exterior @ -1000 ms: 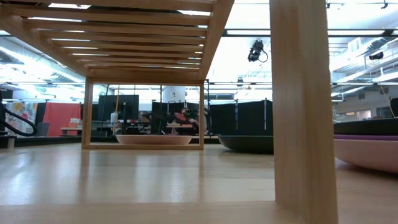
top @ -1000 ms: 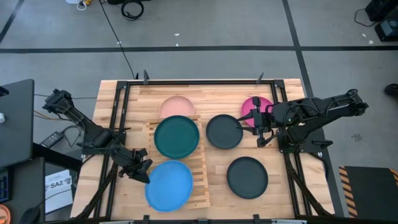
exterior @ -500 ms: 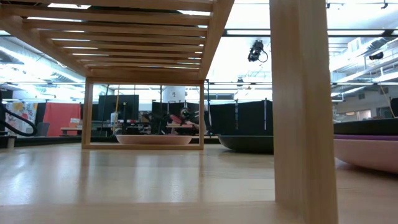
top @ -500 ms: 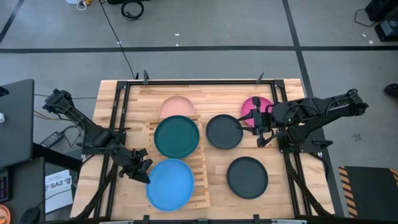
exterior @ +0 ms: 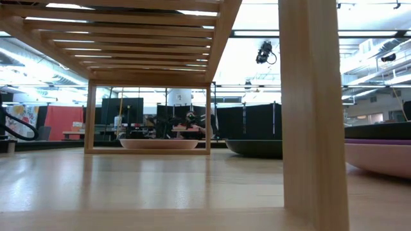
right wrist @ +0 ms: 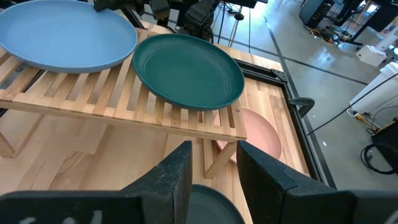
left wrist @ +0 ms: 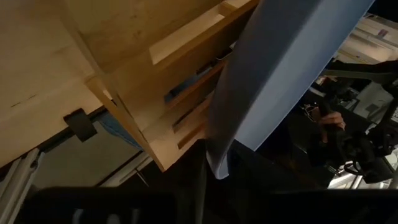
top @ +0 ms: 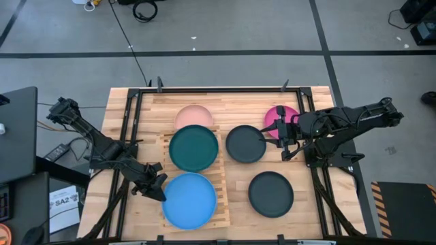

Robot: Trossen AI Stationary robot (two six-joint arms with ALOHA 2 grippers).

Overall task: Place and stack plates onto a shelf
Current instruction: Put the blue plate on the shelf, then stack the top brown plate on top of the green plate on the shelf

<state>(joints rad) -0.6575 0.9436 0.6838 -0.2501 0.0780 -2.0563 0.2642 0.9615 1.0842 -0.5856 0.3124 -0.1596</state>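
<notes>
Two dark arms are shown over a plank surface (top: 238, 102) on which a light wooden slatted shelf (top: 219, 178) stands. The left pincer (top: 157, 185) is seen at the near left end of the shelf, at the left rim of a round matte blue plate (top: 189, 201) that lies on the slats. In the left wrist view the blue plate's edge (left wrist: 273, 81) is seen between the dark fingers; whether it is clamped or merely flanked cannot be told.

Beyond the left pincer, on the shelf's far end, a round matte teal plate (top: 193, 148) lies flat, just beside the blue one. A salmon-pink plate (top: 193, 114) is seen on the surface past the teal plate, partly covered by it.

The right pincer (top: 285, 141) is held above the surface, its two fingers (right wrist: 171, 180) parted with nothing between them. A dark grey plate (top: 244, 143) lies just beside it towards the shelf, a magenta plate (top: 276, 117) lies partly beneath it on the far side, and a second dark grey plate (top: 270, 194) lies on its near side, apart from it.
</notes>
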